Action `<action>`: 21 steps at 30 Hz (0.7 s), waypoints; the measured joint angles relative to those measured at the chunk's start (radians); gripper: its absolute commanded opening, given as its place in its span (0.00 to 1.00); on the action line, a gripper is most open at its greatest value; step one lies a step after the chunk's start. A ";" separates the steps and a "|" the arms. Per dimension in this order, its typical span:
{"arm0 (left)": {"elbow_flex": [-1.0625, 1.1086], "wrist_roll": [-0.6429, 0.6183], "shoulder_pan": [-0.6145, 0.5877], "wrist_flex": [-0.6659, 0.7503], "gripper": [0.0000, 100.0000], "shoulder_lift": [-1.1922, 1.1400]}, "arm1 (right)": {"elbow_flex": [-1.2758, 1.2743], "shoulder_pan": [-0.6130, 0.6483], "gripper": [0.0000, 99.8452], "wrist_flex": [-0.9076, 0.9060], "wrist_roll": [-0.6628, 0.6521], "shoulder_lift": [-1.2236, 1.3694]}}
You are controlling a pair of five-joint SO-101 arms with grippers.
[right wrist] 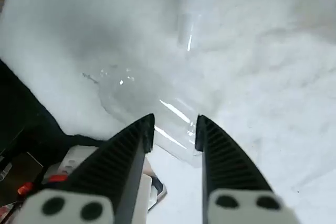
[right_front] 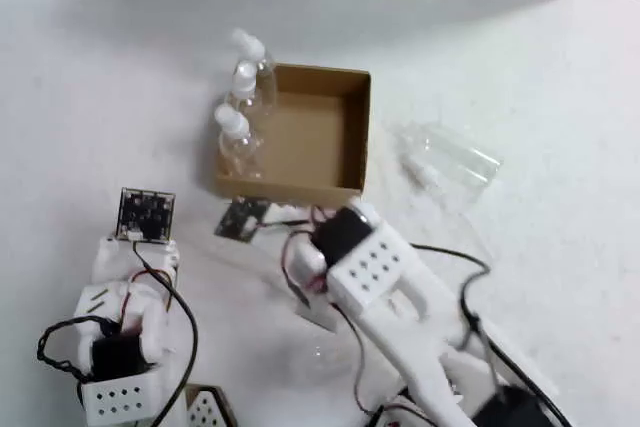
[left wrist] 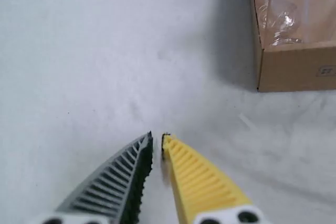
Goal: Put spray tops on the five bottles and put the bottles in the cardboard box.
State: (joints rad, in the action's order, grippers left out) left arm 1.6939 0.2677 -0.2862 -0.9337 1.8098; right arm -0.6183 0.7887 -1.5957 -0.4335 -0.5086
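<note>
While the left tool [left wrist: 157, 140] sits clenched near the cardboard box [left wrist: 294, 69], the right tool [right wrist: 173, 125] gapes at a lying bottle [right wrist: 137, 97].

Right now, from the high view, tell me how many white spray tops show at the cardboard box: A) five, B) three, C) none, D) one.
B: the far spray top, the middle spray top and the near spray top sit in a row along one wall of the cardboard box.
</note>
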 measured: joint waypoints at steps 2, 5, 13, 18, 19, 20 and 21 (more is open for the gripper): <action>0.000 0.000 0.000 0.000 0.04 0.000 | -0.044 -0.046 0.10 0.012 -0.006 -0.092; 0.000 0.000 0.000 0.000 0.04 0.000 | -0.080 -0.163 0.09 0.025 -0.006 -0.204; 0.000 0.000 0.000 0.000 0.04 0.000 | -0.178 -0.684 0.06 0.114 -0.115 -0.239; 0.000 0.000 0.000 0.000 0.04 0.000 | -0.250 -1.028 0.02 0.206 -0.173 -0.239; 0.000 0.000 0.000 -0.002 0.04 0.000 | -0.255 -1.085 0.02 0.216 -0.199 -0.239; 0.000 0.000 0.000 -0.002 0.04 0.000 | -0.256 -1.134 0.02 0.224 -0.227 -0.239; 0.000 0.000 0.000 -0.002 0.04 0.000 | -0.256 -1.174 0.02 0.232 -0.256 -0.239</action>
State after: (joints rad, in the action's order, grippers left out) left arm 1.6939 0.2677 -0.2862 -0.9352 1.8098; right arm -0.8746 -0.3851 -1.3640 -0.6897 -0.7480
